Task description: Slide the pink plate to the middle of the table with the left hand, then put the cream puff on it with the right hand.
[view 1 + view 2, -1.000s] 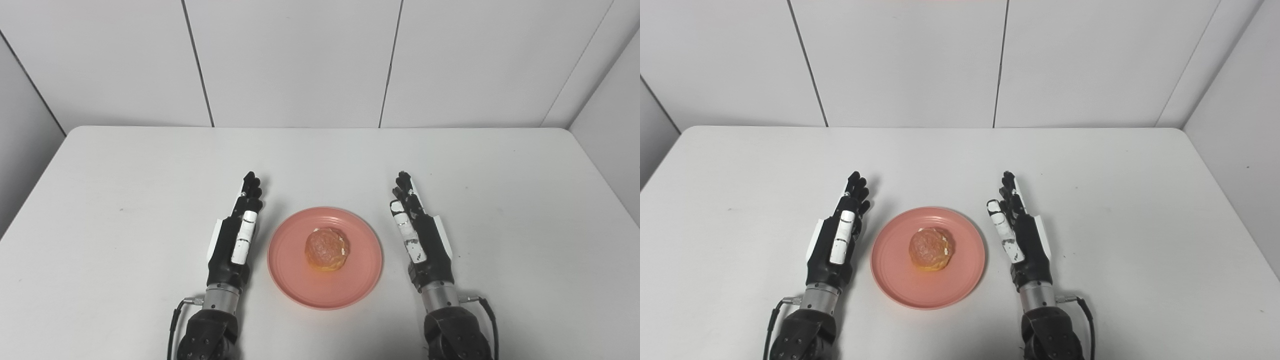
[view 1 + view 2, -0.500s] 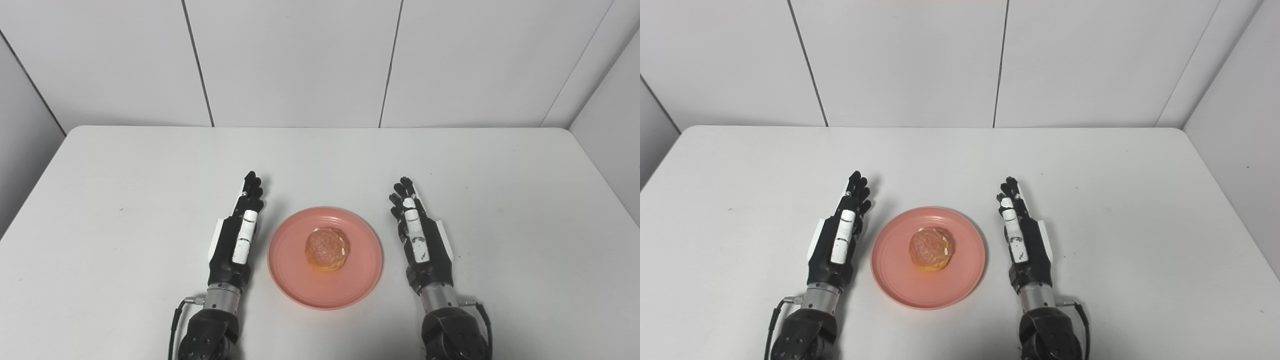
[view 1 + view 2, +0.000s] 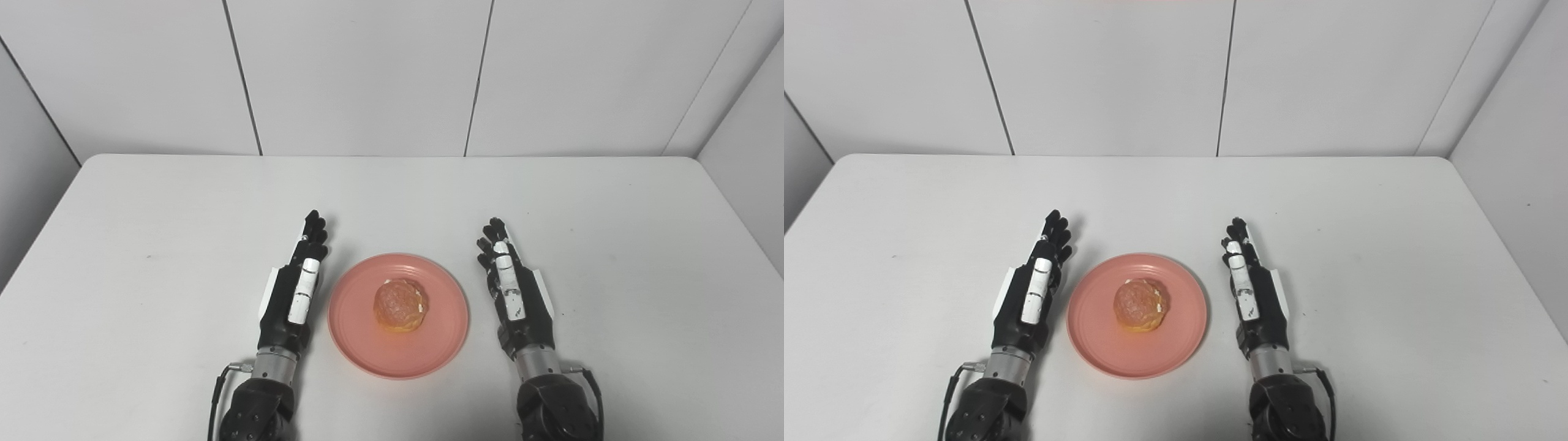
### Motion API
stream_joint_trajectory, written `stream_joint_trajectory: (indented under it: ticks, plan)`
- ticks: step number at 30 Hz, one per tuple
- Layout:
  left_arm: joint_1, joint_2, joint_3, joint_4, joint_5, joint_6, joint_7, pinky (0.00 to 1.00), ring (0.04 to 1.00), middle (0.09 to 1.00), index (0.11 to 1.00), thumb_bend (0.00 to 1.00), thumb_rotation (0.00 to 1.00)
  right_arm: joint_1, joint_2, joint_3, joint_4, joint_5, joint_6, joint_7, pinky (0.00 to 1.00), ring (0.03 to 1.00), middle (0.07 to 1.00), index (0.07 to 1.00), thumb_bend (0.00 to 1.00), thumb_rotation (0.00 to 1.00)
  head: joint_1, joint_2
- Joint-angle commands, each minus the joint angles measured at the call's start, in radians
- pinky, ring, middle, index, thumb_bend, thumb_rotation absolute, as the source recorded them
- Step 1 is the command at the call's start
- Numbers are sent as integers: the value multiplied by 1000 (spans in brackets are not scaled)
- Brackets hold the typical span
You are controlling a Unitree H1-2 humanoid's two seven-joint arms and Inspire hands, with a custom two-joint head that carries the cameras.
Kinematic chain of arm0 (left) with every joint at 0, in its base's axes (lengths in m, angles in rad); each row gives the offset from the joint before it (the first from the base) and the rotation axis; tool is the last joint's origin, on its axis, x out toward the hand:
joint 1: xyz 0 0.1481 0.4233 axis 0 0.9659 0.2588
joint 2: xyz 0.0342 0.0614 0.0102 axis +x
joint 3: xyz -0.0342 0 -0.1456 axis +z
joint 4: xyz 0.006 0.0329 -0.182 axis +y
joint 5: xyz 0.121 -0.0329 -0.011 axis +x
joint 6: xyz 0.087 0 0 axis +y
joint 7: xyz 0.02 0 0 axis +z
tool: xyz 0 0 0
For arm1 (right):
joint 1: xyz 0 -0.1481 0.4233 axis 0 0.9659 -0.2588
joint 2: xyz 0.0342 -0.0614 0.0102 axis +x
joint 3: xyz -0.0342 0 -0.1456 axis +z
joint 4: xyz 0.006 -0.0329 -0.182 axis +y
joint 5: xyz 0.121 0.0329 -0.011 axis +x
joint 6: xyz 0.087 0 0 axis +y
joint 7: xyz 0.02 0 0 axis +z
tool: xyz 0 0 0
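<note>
The pink plate [image 3: 361,343] lies on the white table near the front middle. The golden cream puff [image 3: 400,304] sits on the plate's centre. My left hand [image 3: 293,293] rests just left of the plate, fingers stretched out and holding nothing. My right hand [image 3: 514,293] rests a little right of the plate, fingers stretched out and holding nothing. Neither hand touches the plate. The same scene shows in the right eye view, with the plate [image 3: 1102,343] and puff [image 3: 1141,305] between the left hand [image 3: 1031,293] and the right hand [image 3: 1252,291].
The white table [image 3: 184,202] is bounded by grey wall panels at the back and sides. Its rounded back corners lie at far left and far right. Nothing else stands on it.
The right hand turned a little and drew back slightly from the plate's side. The left hand shifted slightly forward and right. Plate and puff did not move.
</note>
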Motion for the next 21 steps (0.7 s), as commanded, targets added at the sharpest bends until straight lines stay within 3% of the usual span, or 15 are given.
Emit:
stream_joint_trajectory:
  ticks: [1,14,21]
  plan:
    - [35,-6,-6,23,-12,-2,-9,1000,1000,1000,1000,639,945,-23,1,-4,-15,7,14,11,1000,971,973,969,569,890,1,0]
    - [31,-5,-3,37,-5,-13,-6,1000,999,1000,1000,646,957,-21,-3,1,-14,-10,13,9,990,957,963,962,563,886,3,1]
    - [32,-5,-2,18,-14,17,-10,1000,1000,1000,1000,648,973,-17,0,4,-17,-12,15,10,992,956,960,958,557,875,4,2]
